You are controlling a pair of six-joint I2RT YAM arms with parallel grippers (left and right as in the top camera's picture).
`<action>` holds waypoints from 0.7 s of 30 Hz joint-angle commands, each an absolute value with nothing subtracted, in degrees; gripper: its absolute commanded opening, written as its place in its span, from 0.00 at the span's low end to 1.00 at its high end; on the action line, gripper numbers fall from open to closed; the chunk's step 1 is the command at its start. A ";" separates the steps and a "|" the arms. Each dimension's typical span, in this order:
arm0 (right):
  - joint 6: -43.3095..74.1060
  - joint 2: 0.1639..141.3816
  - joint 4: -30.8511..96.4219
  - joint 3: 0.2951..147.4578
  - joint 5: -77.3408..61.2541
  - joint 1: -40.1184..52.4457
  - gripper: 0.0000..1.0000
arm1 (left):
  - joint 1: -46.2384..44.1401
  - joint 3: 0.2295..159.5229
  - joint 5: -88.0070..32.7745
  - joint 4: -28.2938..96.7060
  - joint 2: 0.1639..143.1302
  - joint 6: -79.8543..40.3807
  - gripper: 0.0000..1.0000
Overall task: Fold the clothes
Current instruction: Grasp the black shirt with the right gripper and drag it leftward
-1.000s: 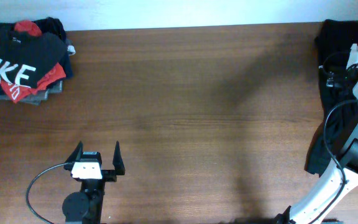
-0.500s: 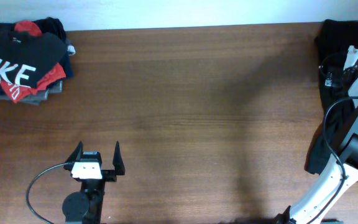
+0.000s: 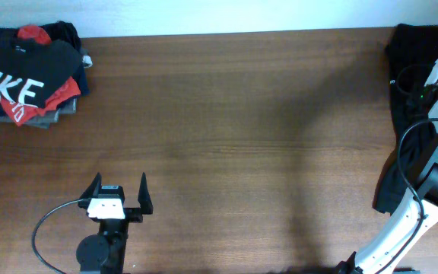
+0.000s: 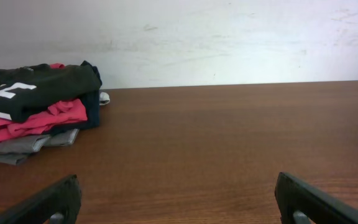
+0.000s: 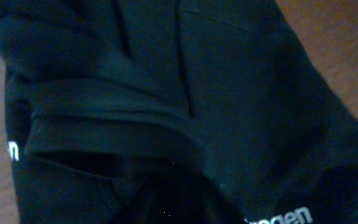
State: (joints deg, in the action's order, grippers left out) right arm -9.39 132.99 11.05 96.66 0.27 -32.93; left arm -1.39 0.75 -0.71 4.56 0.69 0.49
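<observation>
The clothes (image 3: 413, 47), a plain black T-shirt, lie crumpled at the table's far right edge and trail down toward the front. My right gripper (image 3: 434, 76) is pressed down into them. In the right wrist view the black fabric (image 5: 229, 93) fills the picture in folds, with tiny white lettering (image 5: 281, 216), and it hides the fingers. My left gripper (image 3: 119, 192) rests near the front left of the table, far from the shirt, open with nothing between its fingers (image 4: 55, 202).
A pile of folded garments (image 3: 29, 76) sits at the back left corner, topped by a black shirt with large white letters over red and grey ones; the pile (image 4: 33, 106) also shows in the left wrist view. Bare brown table (image 3: 234, 137) spans the middle.
My right wrist has shifted slightly to the right and settled lower into the black fabric. The left arm has not moved.
</observation>
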 commanded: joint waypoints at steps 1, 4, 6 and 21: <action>-6.52 133.75 10.87 98.06 -1.10 -32.91 0.09 | -1.61 0.73 -1.76 5.02 0.34 1.56 0.99; -4.05 133.29 11.11 98.06 -1.37 -32.47 0.04 | -1.61 0.73 -1.76 5.02 0.34 1.56 0.99; -3.53 132.60 11.20 98.06 -3.03 -31.86 0.04 | -1.61 0.73 -1.76 5.02 0.34 1.56 0.99; 4.16 127.66 14.39 98.08 -25.52 -18.55 0.04 | -1.61 0.73 -1.76 5.02 0.34 1.56 0.99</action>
State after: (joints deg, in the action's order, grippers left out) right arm 0.51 129.93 13.43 96.79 -20.73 -21.87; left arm -1.39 0.75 -0.71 4.56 0.69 0.49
